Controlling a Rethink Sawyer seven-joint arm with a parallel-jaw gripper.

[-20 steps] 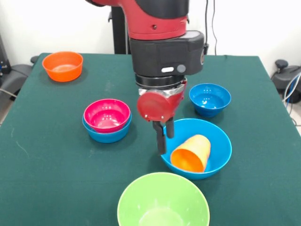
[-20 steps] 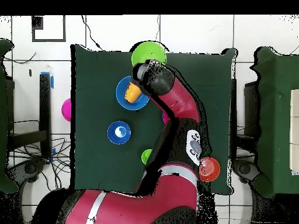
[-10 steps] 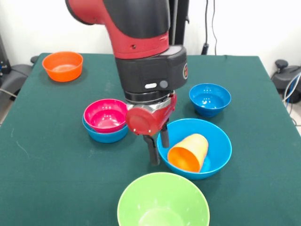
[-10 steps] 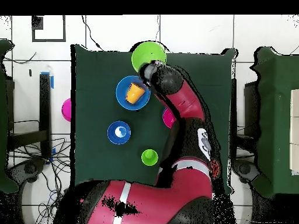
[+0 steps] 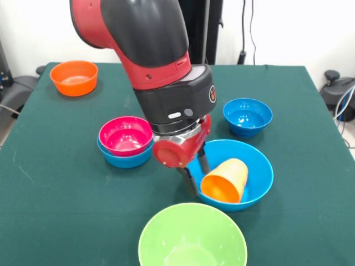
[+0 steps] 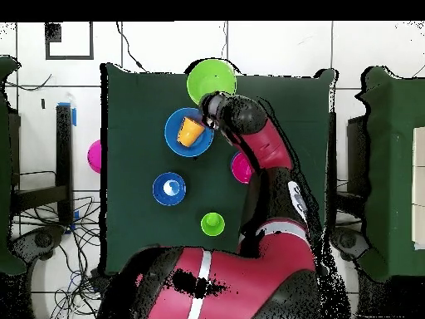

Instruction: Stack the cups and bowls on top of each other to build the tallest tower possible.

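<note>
The orange-yellow cup [image 5: 225,180] lay on its side inside the large blue bowl [image 5: 259,177], its long axis tilted, open mouth facing the camera and slightly left, closed base pointing up toward the bowl's far right wall. The gripper [image 5: 195,172] straddled the bowl's left rim, its two dark fingers [image 5: 187,180] spread apart, one seemingly outside the rim and one inside beside the cup's mouth, pinching nothing. The pink-red bowl [image 5: 126,135] sat nested in a small blue bowl [image 5: 126,159]. The light green cup [image 6: 212,223] stood apart.
</note>
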